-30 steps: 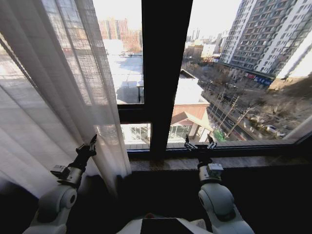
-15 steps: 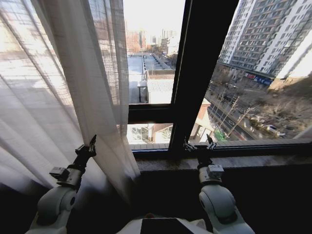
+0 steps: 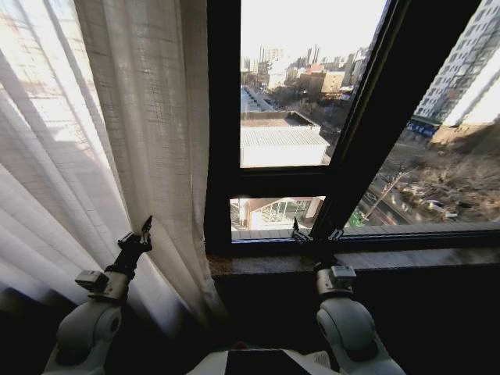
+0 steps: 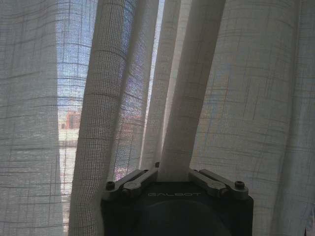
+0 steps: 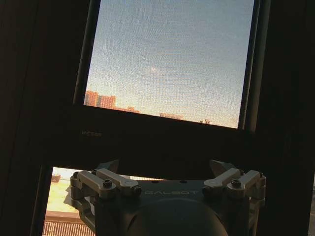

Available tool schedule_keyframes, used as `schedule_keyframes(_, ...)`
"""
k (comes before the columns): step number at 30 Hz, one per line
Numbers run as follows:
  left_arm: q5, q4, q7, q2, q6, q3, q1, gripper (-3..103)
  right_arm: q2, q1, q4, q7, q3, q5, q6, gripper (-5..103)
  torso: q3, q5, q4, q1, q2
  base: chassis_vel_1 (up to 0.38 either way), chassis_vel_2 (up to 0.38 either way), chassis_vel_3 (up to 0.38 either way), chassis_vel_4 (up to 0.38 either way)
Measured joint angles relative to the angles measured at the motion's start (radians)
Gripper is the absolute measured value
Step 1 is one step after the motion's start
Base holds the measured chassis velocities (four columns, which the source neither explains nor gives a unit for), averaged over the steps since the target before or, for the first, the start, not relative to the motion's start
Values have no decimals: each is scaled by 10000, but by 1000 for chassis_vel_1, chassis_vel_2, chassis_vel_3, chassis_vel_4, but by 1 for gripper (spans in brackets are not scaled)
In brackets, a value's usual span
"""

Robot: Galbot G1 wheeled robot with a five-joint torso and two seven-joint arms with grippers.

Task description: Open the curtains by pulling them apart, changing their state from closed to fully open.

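One curtain panel (image 3: 117, 133) hung on the robot's left, bunched clear of the bare window frame (image 3: 223, 125), its pleats slanting down toward the right. The left hand (image 3: 144, 232) was pinched tight on a fold of that fabric, presumably to drag it sideways. The right hand (image 3: 316, 232) stood spread wide and empty near the sill (image 3: 406, 259).

Strong backlight through the curtains (image 3: 117, 141), dim foreground, warped edges.
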Motion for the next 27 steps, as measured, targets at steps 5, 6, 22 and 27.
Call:
schedule_keyframes(5,9,-37,0,-37,-81,-77,89,0,16,-57,3,-11,-37,-124,6,100,1,1,-1,0,0,342,341,-346,-344)
schedule_keyframes(6,10,-40,0,-42,-129,-126,129,0,47,-80,11,-12,-84,-169,9,100,1,3,-1,0,-1,350,334,-341,-364)
schedule_keyframes(22,-22,-90,-5,-52,-342,-290,307,0,102,-475,163,17,-214,-402,72,100,1,0,-1,0,0,352,352,-352,-353)
schedule_keyframes(27,-18,-106,-8,-135,-343,-271,294,0,154,-476,114,33,-361,-477,79,100,1,1,-1,1,-1,352,353,-344,-343)
